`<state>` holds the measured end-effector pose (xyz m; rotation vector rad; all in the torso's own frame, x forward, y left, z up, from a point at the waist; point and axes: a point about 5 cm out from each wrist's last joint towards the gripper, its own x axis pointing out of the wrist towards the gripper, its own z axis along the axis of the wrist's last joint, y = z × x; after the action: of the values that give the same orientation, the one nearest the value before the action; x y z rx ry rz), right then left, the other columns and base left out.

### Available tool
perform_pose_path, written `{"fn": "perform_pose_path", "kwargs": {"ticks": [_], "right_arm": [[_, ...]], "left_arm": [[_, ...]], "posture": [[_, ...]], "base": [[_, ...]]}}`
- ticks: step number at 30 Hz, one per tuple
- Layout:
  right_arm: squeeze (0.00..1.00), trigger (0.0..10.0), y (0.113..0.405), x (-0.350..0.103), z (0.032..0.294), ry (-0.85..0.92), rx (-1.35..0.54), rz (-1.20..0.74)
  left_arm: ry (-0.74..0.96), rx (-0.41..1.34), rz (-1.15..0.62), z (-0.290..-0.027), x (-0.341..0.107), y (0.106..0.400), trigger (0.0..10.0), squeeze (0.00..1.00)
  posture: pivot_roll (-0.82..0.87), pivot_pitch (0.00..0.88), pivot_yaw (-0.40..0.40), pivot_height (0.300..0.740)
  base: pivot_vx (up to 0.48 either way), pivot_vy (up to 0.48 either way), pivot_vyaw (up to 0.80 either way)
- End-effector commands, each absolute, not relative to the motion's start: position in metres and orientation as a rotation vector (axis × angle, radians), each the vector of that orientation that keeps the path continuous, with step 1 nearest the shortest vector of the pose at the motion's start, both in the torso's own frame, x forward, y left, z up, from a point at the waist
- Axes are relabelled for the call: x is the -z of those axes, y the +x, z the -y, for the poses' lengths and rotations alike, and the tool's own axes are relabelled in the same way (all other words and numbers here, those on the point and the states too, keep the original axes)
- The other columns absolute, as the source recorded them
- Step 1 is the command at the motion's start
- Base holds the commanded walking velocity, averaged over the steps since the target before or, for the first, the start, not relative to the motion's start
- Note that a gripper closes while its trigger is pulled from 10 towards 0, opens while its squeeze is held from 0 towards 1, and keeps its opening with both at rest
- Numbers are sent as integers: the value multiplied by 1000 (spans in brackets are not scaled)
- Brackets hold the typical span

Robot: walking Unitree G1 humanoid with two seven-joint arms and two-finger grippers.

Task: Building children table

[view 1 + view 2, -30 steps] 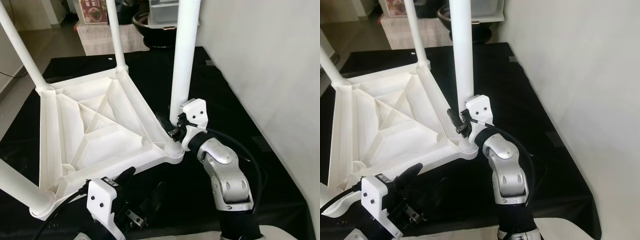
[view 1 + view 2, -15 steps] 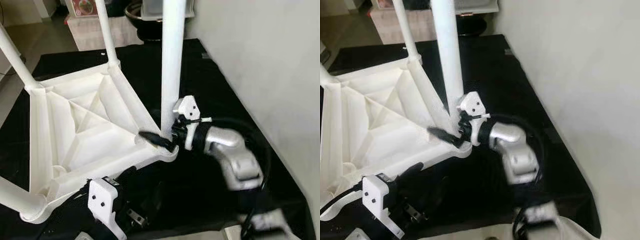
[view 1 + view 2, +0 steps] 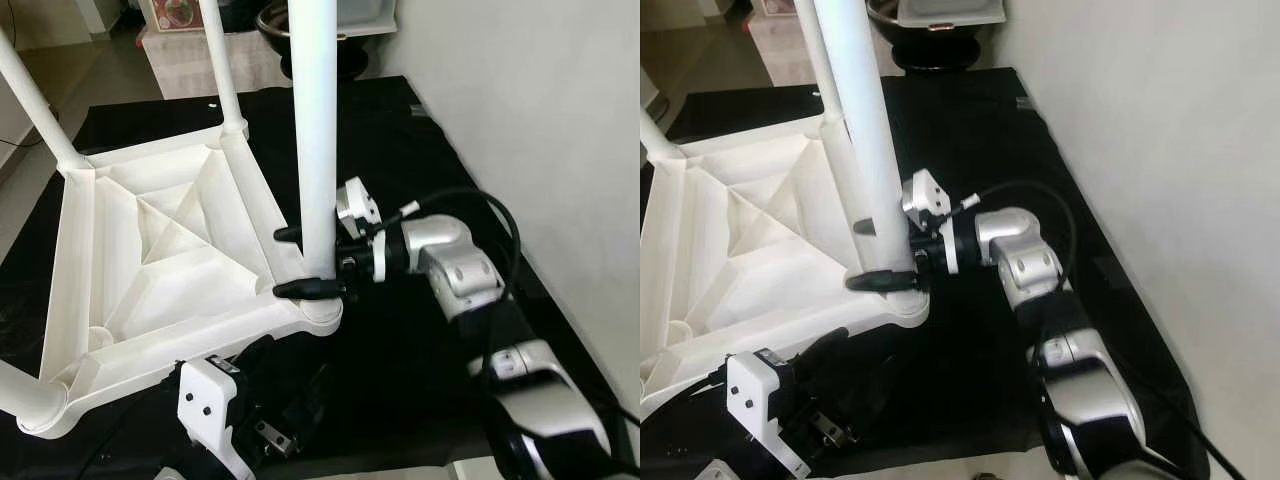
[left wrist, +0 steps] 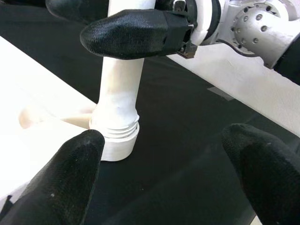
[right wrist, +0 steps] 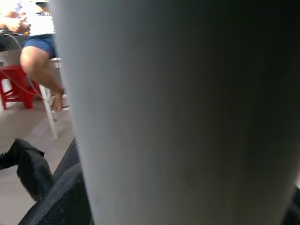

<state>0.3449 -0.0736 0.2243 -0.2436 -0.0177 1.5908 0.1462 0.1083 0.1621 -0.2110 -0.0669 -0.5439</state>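
Daylight fills the head views evenly and the left one is fairly sharp, the right one softer. The white table frame [image 3: 150, 270] is bright, nearly washed out on its flat panels, while the black mat [image 3: 420, 340] beneath swallows detail around the left gripper [image 3: 265, 425] at the lower edge. The wall [image 3: 530, 120] on the right is pale and softly lit, with only faint shadows. In the left wrist view the two near fingertips [image 4: 56, 187] are soft and out of focus; the leg base beyond is clearer. The right wrist view is dim and blurred: the white leg [image 5: 178, 112], pressed close to the lens, reads as a grey gradient, and a seated person [image 5: 37, 47] behind is hazy.
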Motion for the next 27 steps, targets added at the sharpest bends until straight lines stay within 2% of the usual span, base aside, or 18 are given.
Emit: {"fn": "perform_pose_path", "kwargs": {"ticks": [1,2,3,12,17,20,22,23,24,25,26,27], "right_arm": [[0,10000,344,-221,68,-246,-1653,0],[0,10000,344,-221,68,-246,-1653,0],[0,0,345,-220,70,-234,-1664,-13],[0,0,345,-214,80,-213,-1635,-20],[0,0,349,-196,98,-178,-1404,5],[0,0,348,-193,100,-156,-1349,2],[0,0,346,-188,103,-111,-1210,-5],[0,0,346,-188,103,-111,-1210,-5],[0,0,356,-179,119,-191,-714,-41],[0,0,344,-173,128,-213,-482,-46],[0,0,333,-170,136,-223,-333,-50],[0,0,333,-170,136,-223,-333,-50]], "left_arm": [[-206,537,55,-108,-162,144,10000,0],[-206,537,55,-108,-162,144,10000,0],[-205,534,55,-108,-162,144,10000,0],[-204,535,57,-109,-162,145,10000,0],[-205,538,58,-109,-162,147,10000,0],[-205,539,58,-110,-161,147,10000,0],[-205,539,58,-111,-161,147,10000,0],[-205,539,58,-111,-161,147,10000,0],[-204,536,57,-112,-161,147,10000,0],[-203,535,57,-114,-161,147,10000,0],[-202,534,57,-115,-161,147,10000,0],[-202,534,57,-115,-161,147,10000,0]], "posture": [[93,154,-7,740],[93,154,-7,740],[93,154,-9,740],[86,154,-5,740],[73,154,-1,740],[69,156,-2,740],[67,156,-3,740],[67,156,-3,740],[57,159,6,740],[54,158,8,740],[56,157,13,740],[56,157,13,740]], "base": [[0,0,0],[0,0,0],[0,0,0],[0,0,0],[0,0,0],[0,0,0],[0,0,0],[0,0,0],[0,0,0],[0,0,0],[0,0,0],[0,0,0]]}}
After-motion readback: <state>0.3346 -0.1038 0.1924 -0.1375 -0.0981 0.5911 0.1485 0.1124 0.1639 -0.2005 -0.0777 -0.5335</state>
